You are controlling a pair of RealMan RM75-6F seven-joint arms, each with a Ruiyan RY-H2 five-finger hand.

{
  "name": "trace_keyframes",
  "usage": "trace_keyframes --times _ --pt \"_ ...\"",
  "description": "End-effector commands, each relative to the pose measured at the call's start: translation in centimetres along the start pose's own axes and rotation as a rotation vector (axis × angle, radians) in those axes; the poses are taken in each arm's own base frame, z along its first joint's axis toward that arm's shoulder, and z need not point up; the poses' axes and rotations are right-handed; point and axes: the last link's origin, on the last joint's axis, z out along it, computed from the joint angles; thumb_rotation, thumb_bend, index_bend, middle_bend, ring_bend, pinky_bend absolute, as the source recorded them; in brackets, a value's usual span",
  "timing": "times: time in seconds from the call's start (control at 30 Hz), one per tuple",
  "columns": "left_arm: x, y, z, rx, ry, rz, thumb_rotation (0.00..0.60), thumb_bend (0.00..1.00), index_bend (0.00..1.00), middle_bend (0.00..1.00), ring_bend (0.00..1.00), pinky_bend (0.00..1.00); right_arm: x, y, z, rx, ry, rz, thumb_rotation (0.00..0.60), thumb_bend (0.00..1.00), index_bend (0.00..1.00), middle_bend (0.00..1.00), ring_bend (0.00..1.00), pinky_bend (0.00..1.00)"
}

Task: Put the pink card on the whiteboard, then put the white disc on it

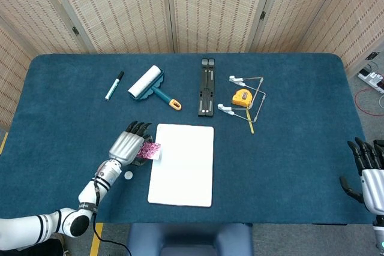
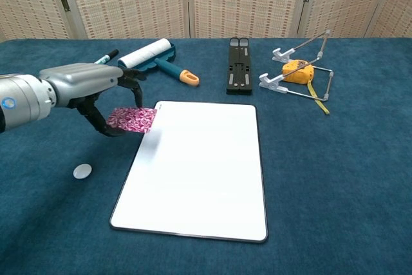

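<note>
My left hand (image 1: 129, 144) (image 2: 90, 88) holds the pink patterned card (image 1: 149, 150) (image 2: 133, 120) lifted off the cloth, at the left edge of the whiteboard (image 1: 183, 172) (image 2: 199, 178). The card's right end reaches just over that edge. The white disc (image 1: 128, 175) (image 2: 82, 170) lies on the blue cloth to the left of the board, below the hand. My right hand (image 1: 367, 169) hangs at the table's right edge with fingers apart, holding nothing; only the head view shows it.
Behind the board lie a marker (image 1: 114, 85), a lint roller (image 1: 150, 85), a black folded stand (image 1: 206, 87) and a yellow tape measure (image 1: 242, 97) inside a wire frame. Woven screens close off the back.
</note>
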Motion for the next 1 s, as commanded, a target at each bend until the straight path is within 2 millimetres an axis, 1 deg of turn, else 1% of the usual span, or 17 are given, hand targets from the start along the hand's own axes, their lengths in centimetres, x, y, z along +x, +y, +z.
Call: trace_keyframes --times 0.03,0.2,0.3,0.47,0.63,0.67,0.77,0.8,0.87,1.0 --pt "0.1 1.8 0.4 -0.042 0.004 0.013 0.600 0.34 0.42 0.09 0.08 0.00 0.1 0.1 -0.2 -0.003 0.003 0.001 0.600 0.36 0.00 0.05 0.06 0.00" --pt "-0.2 4.3 1.3 -0.088 -0.008 0.029 0.600 0.34 0.42 0.09 0.08 0.00 0.1 0.4 -0.6 -0.014 0.004 0.003 0.600 0.36 0.00 0.05 0.06 0.00" --pt "-0.5 5.4 1.8 -0.103 -0.015 0.034 0.600 0.34 0.42 0.09 0.08 0.00 0.2 0.5 -0.8 -0.021 0.007 0.002 0.600 0.36 0.00 0.05 0.06 0.00" --pt "-0.9 6.5 2.5 -0.102 -0.029 0.046 0.600 0.34 0.41 0.09 0.08 0.00 0.4 0.8 -1.1 -0.030 0.013 0.002 0.600 0.36 0.00 0.05 0.07 0.00" --pt "-1.5 6.9 2.7 -0.099 -0.054 0.053 0.600 0.34 0.35 0.09 0.08 0.00 0.3 0.9 -1.1 -0.033 0.012 0.004 0.600 0.36 0.00 0.05 0.07 0.00" --pt "-1.6 6.9 2.6 -0.099 -0.056 0.054 0.600 0.33 0.33 0.09 0.08 0.00 0.3 0.9 -1.0 -0.031 0.011 0.004 0.600 0.36 0.00 0.05 0.07 0.00" --pt "-1.7 7.0 2.4 -0.098 -0.055 0.055 0.600 0.33 0.21 0.09 0.07 0.00 0.3 0.8 -0.9 -0.026 0.009 0.004 0.600 0.36 0.00 0.05 0.07 0.00" --pt "-1.6 7.0 2.2 -0.096 -0.049 0.054 0.600 0.33 0.18 0.09 0.07 0.00 0.3 0.8 -0.8 -0.024 0.010 0.004 0.600 0.36 0.00 0.05 0.07 0.00" --pt "-1.6 6.8 1.9 -0.092 -0.039 0.054 0.600 0.33 0.16 0.09 0.07 0.00 0.3 0.7 -0.7 -0.021 0.011 0.007 0.600 0.36 0.00 0.05 0.07 0.00" --pt "-1.3 5.8 0.7 -0.080 -0.009 0.045 0.600 0.33 0.17 0.09 0.07 0.00 0.3 0.7 -0.5 -0.017 0.008 0.006 0.600 0.36 0.00 0.05 0.07 0.00"
